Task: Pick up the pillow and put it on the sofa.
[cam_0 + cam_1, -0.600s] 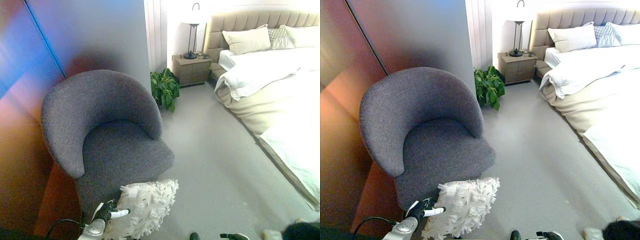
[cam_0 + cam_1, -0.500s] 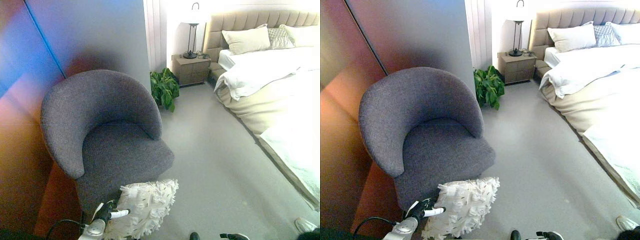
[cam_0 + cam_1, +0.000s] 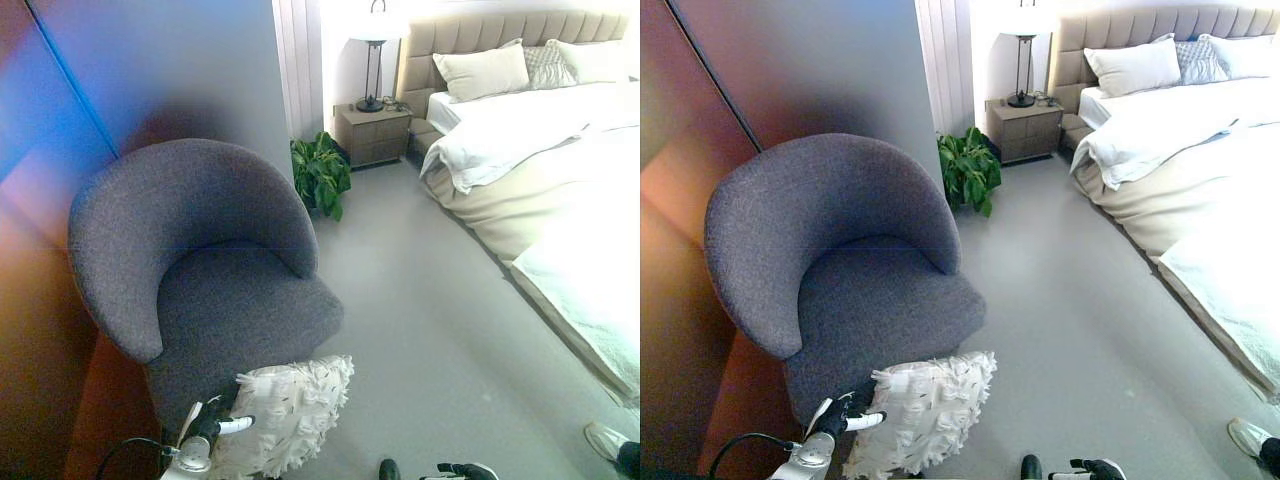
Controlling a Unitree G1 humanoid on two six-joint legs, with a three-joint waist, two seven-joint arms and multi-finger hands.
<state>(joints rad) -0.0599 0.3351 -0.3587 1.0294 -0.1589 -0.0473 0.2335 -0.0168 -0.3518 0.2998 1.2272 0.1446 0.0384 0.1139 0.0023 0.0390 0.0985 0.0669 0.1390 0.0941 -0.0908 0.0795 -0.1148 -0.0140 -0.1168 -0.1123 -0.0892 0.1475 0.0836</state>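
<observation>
The white fringed pillow (image 3: 290, 412) stands on the floor against the front of the grey round armchair (image 3: 215, 290), which serves as the sofa. My left hand (image 3: 218, 423) is at the pillow's left edge, low in the view. A white-tipped finger lies across the edge and dark fingers curl behind it, not yet pinching the cloth. It also shows in the right eye view (image 3: 852, 415). My right hand (image 3: 1095, 468) just shows at the bottom edge, apart from the pillow, its fingers in sight. The armchair's seat is bare.
A wall panel (image 3: 60, 200) runs close along the chair's left. A potted plant (image 3: 320, 175), a nightstand (image 3: 372, 133) with a lamp, and a large bed (image 3: 540, 170) lie beyond. A person's shoe (image 3: 605, 440) is at the bottom right. Grey floor lies between chair and bed.
The whole picture has shifted a little, so the camera has moved. The dark shape of a person at the bottom right has drawn back; only a shoe shows now. Hands and pillow are unchanged.
</observation>
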